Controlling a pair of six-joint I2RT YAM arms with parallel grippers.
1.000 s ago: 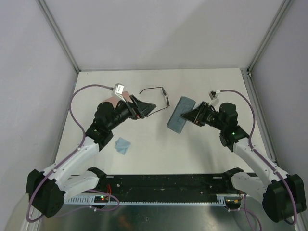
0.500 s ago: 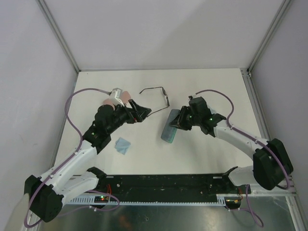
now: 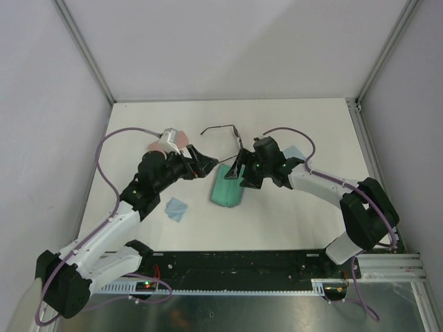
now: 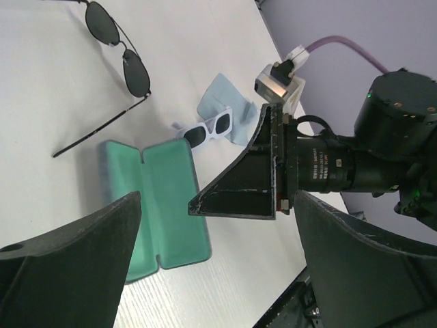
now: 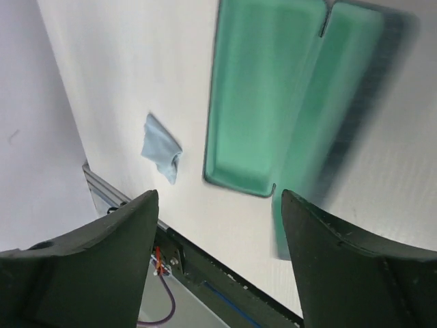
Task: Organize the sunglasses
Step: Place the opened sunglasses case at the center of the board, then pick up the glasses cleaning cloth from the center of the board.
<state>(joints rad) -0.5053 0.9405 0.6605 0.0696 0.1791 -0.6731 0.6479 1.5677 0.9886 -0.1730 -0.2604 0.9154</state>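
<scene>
The black wire-framed sunglasses (image 3: 225, 134) lie unfolded at the back centre, and show again at the top of the left wrist view (image 4: 120, 53). A small white-framed pair of sunglasses (image 4: 209, 129) rests beside a light-blue cloth (image 4: 222, 101); the right arm hides it from above. An oblong case (image 3: 227, 187) lies open on the table, its teal inside up (image 5: 270, 96). My right gripper (image 3: 239, 173) hangs open just over the case's right edge with nothing between its fingers (image 5: 218, 199). My left gripper (image 3: 208, 165) is open to the left of the case, holding nothing (image 4: 212, 273).
A crumpled light-blue cloth (image 3: 176, 208) lies at front left, also seen from the right wrist (image 5: 162, 156). A pink case (image 3: 181, 140) peeks out behind the left wrist. The black rail (image 3: 235, 266) runs along the near table edge.
The right arm swung left, carrying the blue-grey case to the centre. The case now lies open with its teal inside up, and the right gripper has opened. The left arm barely moved.
</scene>
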